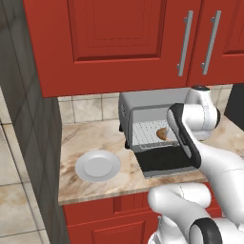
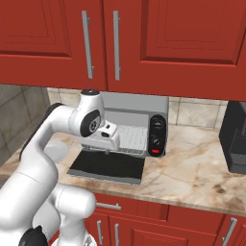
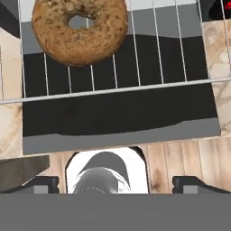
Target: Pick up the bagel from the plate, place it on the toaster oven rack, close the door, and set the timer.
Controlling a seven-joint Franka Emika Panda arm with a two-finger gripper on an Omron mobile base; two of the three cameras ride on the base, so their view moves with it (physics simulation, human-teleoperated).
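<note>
- the bagel (image 3: 80,28) lies flat on the rack (image 3: 149,54), inside the oven (image 1: 143,112), toward the cavity's side away from the knobs (image 2: 156,137).
- the claw (image 2: 106,139) hangs in front of the oven, above the lowered door (image 1: 164,162), jaws spread wide and holding nothing.
- the plate (image 1: 97,166) sits bare on the tabletop (image 1: 86,138), off the oven's side away from the knobs.
- judged from here, the bagel is placed; the door comes next.
- the door likely swings stiffly on its bottom hinge; its glass looks slick, so push up from under the outer edge or take the bar handle.
- the knobs are small and round, probably needing a firm pinch.
</note>
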